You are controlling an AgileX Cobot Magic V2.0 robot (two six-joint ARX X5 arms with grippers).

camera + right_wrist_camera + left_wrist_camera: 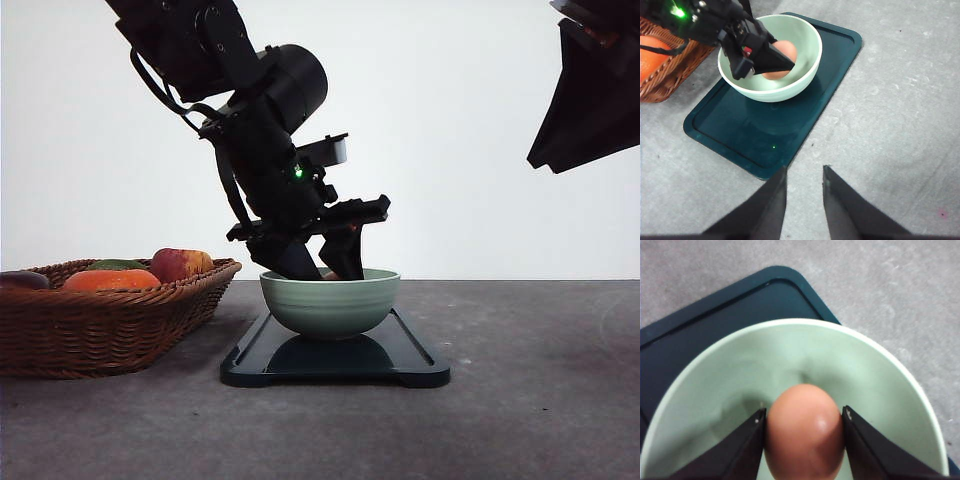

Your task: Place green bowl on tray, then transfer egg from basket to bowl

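Bowl, pale green ridged ceramic [330, 303], already sits on your dark rectangular tray [415, 360]; left gripper [804, 440], clamping the brownish-pink egg [804, 437], dips inside it; only release remains; right gripper [804, 197] hangs parted, empty.

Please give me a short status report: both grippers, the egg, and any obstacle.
Left gripper shut on the egg, down inside the green bowl. Bowl sits on the tray. Right gripper open, empty, above the table. No obstacle seen.
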